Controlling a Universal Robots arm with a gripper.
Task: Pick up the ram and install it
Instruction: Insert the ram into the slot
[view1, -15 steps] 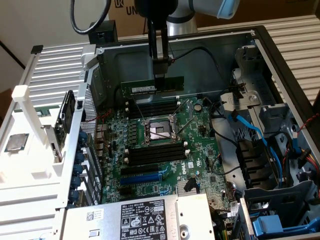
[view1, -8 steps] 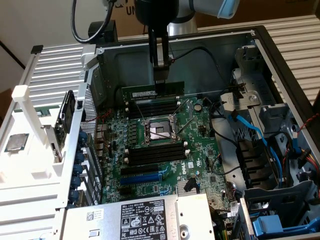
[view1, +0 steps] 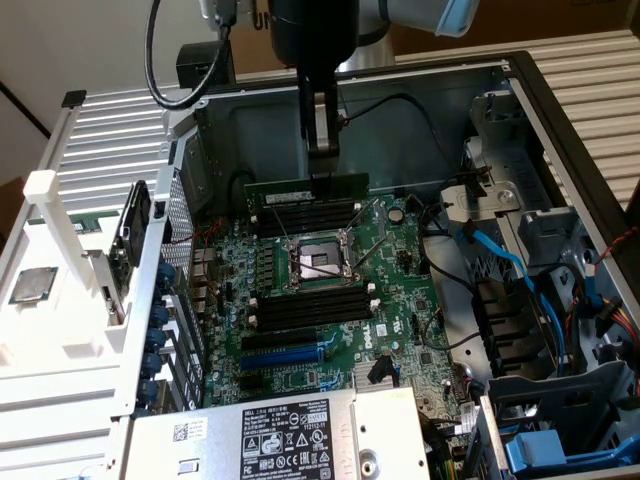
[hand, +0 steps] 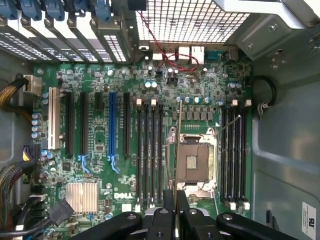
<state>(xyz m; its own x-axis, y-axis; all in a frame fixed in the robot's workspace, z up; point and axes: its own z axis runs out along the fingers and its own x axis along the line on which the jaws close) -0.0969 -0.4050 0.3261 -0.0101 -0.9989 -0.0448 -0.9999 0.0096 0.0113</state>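
Green board with a row of dark chips: that is the ram (view1: 300, 187), and my jaws are clamped on its upper edge, close to the middle of its length. It stands on edge, flat faces upright. Its long axis lies level and parallel to the black memory slots (view1: 305, 217) that sit just beyond the processor socket (view1: 318, 262).

Seen from the exterior view, the stick seems to hang over that far bank of slots, but it is really held high above the gap between the socket and the near bank. Its lower edge is still well above the slots. One end points to the wall of the case with the vent grille (view1: 185, 215), the other to the drive bay (view1: 520, 190) side.

In the wrist view I look straight down the stick (hand: 177, 150), so it shows only as a thin line running out from between my jaws. That line runs the same way as the slots on both sides of the socket. A second bank of black slots (view1: 312, 305) lies on the socket's near side, and past it is the blue expansion slot (view1: 290, 355).
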